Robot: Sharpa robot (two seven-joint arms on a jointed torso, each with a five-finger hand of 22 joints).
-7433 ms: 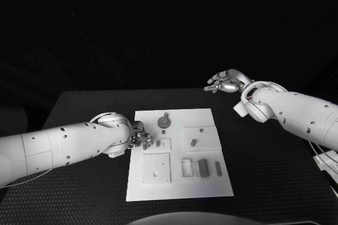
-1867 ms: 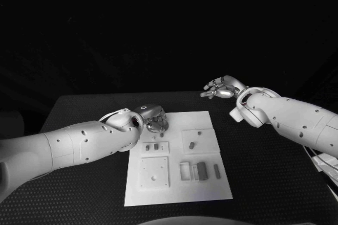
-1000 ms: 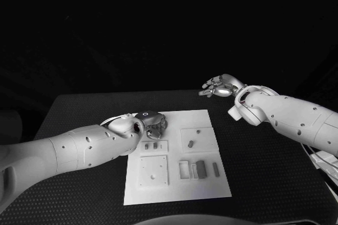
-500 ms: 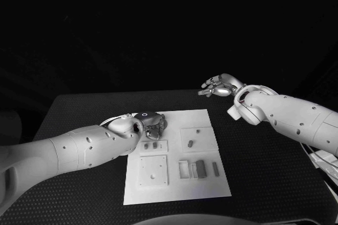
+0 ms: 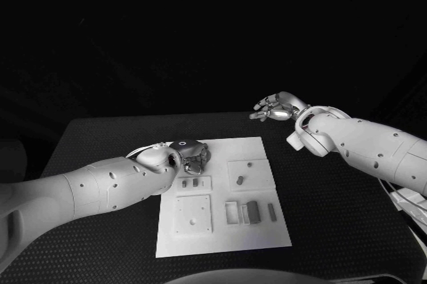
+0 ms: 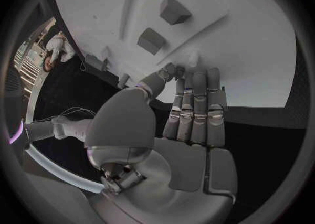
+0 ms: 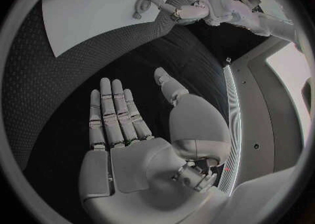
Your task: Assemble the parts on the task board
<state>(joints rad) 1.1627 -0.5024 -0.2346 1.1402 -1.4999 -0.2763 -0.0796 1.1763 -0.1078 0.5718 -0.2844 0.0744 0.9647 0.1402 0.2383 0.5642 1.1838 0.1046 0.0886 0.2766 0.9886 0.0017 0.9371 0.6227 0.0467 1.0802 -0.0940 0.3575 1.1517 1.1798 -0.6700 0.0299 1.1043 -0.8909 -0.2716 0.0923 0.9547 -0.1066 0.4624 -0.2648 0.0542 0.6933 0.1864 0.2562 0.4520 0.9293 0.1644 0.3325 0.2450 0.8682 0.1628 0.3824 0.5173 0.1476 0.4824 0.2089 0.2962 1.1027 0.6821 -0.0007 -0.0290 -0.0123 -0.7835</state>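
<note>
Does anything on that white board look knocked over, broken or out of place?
Nothing stands out. The task board lies flat on the table, its small parts neat. The left robot hand works at its far corner; the right robot hand is raised, open.

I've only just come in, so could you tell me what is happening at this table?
The robot is assembling small parts on a white task board. Its left robot hand is down at the board's far left corner, fingers at the board. The right robot hand is raised beyond the board, open and holding nothing.
</note>
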